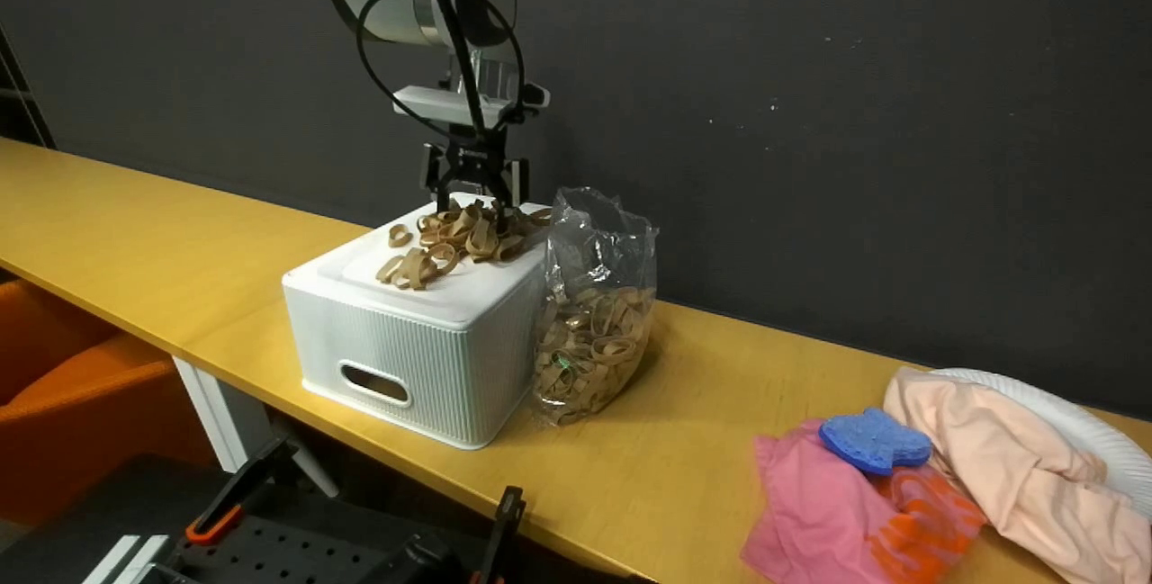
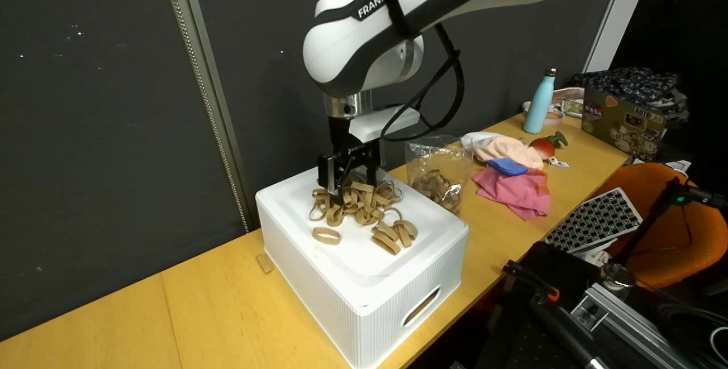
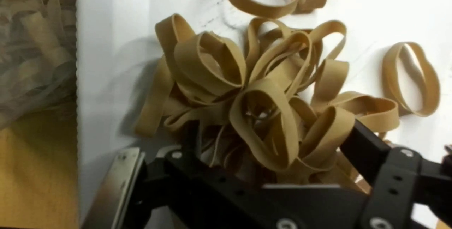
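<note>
Robotiq gripper (image 3: 273,130): jaws spread wide, nothing gripped that I can see; its two fingers reach down into a heap of tan rubber bands (image 3: 265,88), with loops standing between them (whether the tips touch the surface beneath, my feeds do not tell).

Heap: tangled, loops at odd angles, on the flat top of a white ribbed bin (image 1: 387,332), apparently upturned.

Handling note: I would keep the wrist square to that top, bring both tips low without pressing, then close slowly; springy loops may well squirt out or snag on a finger, and a bunch pinched near its base should hold better than one high rim.

Strays, same top: one single loop (image 2: 326,240) lying apart; a small cluster (image 2: 385,243) nearer the slotted end.

Clear plastic bag (image 1: 594,350): just beside the bin, standing, partly filled with more bands.

Along the wooden table (image 1: 720,413), farther off: pink-and-orange cloth (image 1: 810,512), blue sponge (image 1: 875,442) on it, peach cloth (image 1: 1008,458), white plate (image 1: 1071,411) partly beneath the latter.

Farthest: light blue bottle (image 2: 540,102); stickered box (image 2: 623,124).
</note>
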Controlling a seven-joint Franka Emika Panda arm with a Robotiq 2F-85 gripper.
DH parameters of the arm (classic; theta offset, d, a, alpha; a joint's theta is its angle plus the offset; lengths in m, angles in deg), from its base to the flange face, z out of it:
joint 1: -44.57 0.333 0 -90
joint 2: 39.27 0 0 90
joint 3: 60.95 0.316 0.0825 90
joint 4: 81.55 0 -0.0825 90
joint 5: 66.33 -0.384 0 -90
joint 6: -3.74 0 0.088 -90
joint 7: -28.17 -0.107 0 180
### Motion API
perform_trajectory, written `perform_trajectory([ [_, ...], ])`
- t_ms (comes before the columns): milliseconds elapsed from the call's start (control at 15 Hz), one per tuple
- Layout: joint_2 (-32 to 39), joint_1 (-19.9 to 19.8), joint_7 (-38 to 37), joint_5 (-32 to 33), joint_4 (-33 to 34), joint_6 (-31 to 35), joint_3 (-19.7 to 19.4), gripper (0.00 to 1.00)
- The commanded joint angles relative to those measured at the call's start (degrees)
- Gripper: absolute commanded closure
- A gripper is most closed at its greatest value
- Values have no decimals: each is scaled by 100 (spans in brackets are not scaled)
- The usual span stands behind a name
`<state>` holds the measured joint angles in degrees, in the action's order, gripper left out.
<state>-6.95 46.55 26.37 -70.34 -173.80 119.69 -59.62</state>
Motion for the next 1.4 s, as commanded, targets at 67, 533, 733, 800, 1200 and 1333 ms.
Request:
perform_trajectory([
  [67, -14, 87, -202, 222, 56, -377, -66, 26],
  [533, -120, 43, -330, 307, -95, -549, -115, 80],
  [733, -202, 28, -393, 370, -103, -589, -173, 99],
  [800, -228, 29, -418, 393, -96, -601, -195, 100],
  [1200, -445, -19, -476, 577, 62, -723, -314, 98],
  [1333, -511, -59, -453, 583, 160, -743, -340, 98],
])
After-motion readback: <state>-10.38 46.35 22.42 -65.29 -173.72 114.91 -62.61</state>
